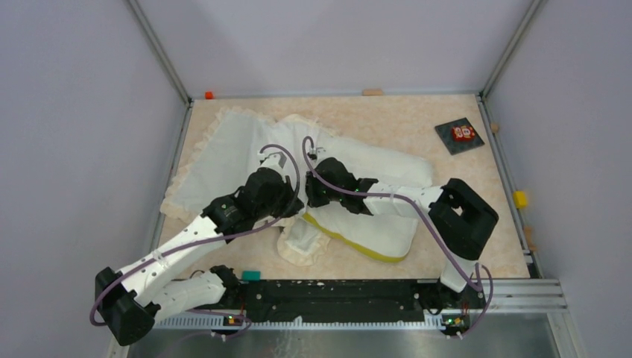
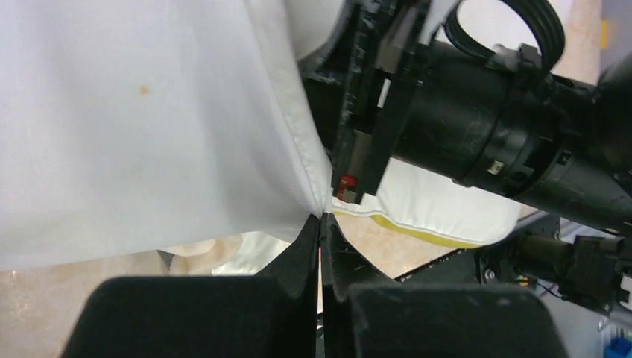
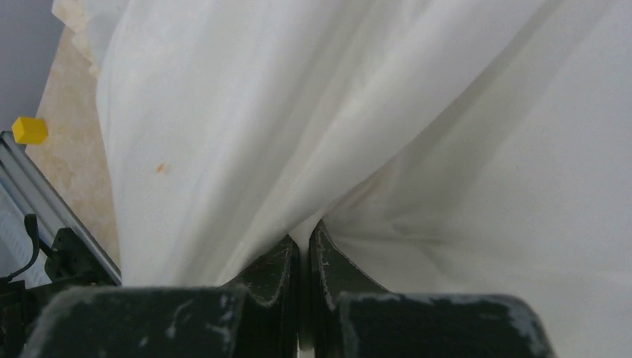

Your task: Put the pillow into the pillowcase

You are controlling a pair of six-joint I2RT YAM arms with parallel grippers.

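Note:
The pillowcase (image 1: 223, 153), thin cream fabric with a frilly border, lies on the left half of the table. The pillow (image 1: 387, 175), plump and white with a yellow band along its near edge, lies to its right. The arms hide where the two meet. My left gripper (image 1: 292, 195) is shut on the hemmed edge of the pillowcase (image 2: 149, 134) at its fingertips (image 2: 320, 220). The pillow (image 2: 440, 205) shows just beyond. My right gripper (image 1: 309, 195), next to the left one, is shut (image 3: 305, 233) on a fold of the thin pillowcase fabric (image 3: 373, 112).
A black square card with a red figure (image 1: 459, 136) lies at the back right. A yellow block (image 1: 519, 199) sits on the right rail and shows in the right wrist view (image 3: 28, 129). A teal piece (image 1: 250, 275) sits at the near rail. The right wrist body (image 2: 447, 112) is close beside the left fingers.

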